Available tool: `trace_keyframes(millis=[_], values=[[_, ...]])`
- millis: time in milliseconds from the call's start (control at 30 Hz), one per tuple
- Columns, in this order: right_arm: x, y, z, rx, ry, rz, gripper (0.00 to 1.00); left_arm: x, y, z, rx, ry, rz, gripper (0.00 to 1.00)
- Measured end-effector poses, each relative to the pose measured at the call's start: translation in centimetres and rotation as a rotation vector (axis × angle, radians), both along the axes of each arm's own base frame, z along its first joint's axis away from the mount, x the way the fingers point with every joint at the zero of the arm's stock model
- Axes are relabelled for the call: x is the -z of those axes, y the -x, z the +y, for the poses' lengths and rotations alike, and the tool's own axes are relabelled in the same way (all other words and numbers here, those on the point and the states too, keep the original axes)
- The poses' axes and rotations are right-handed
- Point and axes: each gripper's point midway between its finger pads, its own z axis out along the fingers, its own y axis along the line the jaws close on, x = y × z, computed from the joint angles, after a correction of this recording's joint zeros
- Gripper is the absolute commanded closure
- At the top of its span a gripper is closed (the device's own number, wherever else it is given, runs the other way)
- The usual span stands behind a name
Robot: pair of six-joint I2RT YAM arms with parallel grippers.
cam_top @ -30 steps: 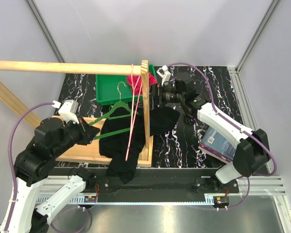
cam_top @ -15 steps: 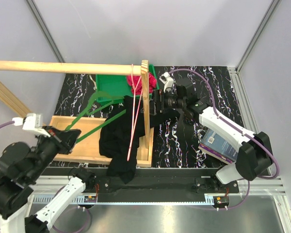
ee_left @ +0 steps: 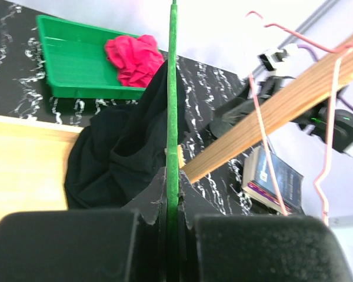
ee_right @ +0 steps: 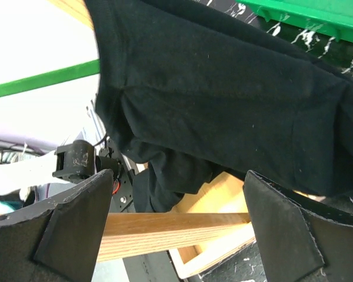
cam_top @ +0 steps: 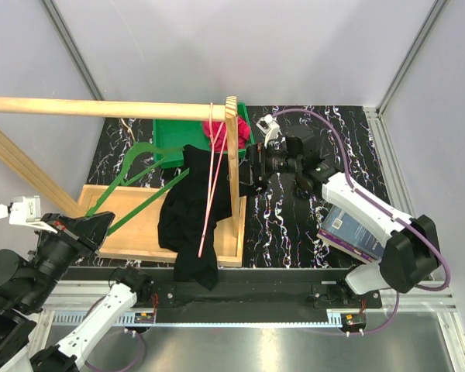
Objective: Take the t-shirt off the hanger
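- Left gripper (ee_left: 173, 197) is down in the lower left of the top view, clamped tight on the green hanger (ee_left: 173, 106).
- The hanger's far end runs up into the black t-shirt (cam_top: 187, 217). The rest of the shirt is bunched mid-frame, draped over the wooden tray (cam_top: 132, 236) and off its near edge.
- Right gripper (cam_top: 252, 167) is just right of the wooden post (cam_top: 233, 155), jaws wide apart. Shirt fabric fills its view, but I can't tell if it's touching.
- Green bin (cam_top: 170, 139) at the back has a red cloth (cam_top: 217, 132) in it.
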Motion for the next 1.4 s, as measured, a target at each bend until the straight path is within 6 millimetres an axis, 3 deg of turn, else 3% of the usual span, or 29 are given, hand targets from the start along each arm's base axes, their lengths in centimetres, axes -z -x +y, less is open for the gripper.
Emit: trace_keyframes(millis=[333,500,600,733,767,867,933,1000,1133,1167,1233,1267,1333,1367,1400], values=[[2.3,-0.9,2.1,-0.046,-0.021,0.045,0.00,-0.9,0.5,-3.1,0.167,0.028,0.020,1.00],[1.4,-1.0,3.2,-0.022,-0.060,0.031,0.13,0.3,-0.4,-4.4,0.204,0.021,0.069,1.00],[1.3,-1.1,3.5,-0.005,-0.067,0.030,0.24,1.1,-0.9,-4.8,0.216,0.012,0.099,1.00],[2.2,-1.5,3.3,0.036,-0.046,0.038,0.50,1.1,-1.0,-5.2,0.229,0.015,0.099,1.00],[2.3,-1.6,3.2,0.045,-0.043,0.039,0.61,1.0,-1.0,-5.2,0.233,0.016,0.096,1.00],[2.8,-2.6,2.6,0.100,-0.024,0.037,0.73,0.6,-1.0,-5.5,0.246,0.024,0.080,1.00],[3.0,-2.9,2.4,0.115,-0.015,0.035,0.73,0.7,-1.0,-5.5,0.248,0.023,0.081,1.00],[3.1,-3.0,2.3,0.123,-0.007,0.033,0.63,0.8,-1.0,-5.5,0.246,0.022,0.082,1.00],[3.3,-2.9,2.3,0.140,-0.002,0.040,0.55,1.2,-1.2,-5.2,0.229,0.003,0.092,1.00],[3.3,-2.8,2.3,0.142,-0.002,0.044,0.60,1.4,-1.2,-5.1,0.227,-0.002,0.096,1.00],[3.2,-2.7,2.2,0.151,0.000,0.043,0.91,1.6,-1.2,-5.0,0.224,-0.006,0.100,1.00],[3.3,-2.7,2.1,0.152,0.003,0.038,1.00,1.6,-1.2,-5.0,0.222,-0.007,0.098,1.00],[3.5,-2.8,2.0,0.145,0.010,0.022,1.00,1.7,-1.1,-4.8,0.214,-0.007,0.094,1.00],[3.5,-2.6,2.1,0.134,0.012,0.014,0.93,1.8,-1.1,-4.6,0.203,-0.011,0.092,1.00],[3.5,-2.5,2.1,0.125,0.013,0.010,0.70,1.8,-1.2,-4.5,0.196,-0.013,0.092,1.00]])
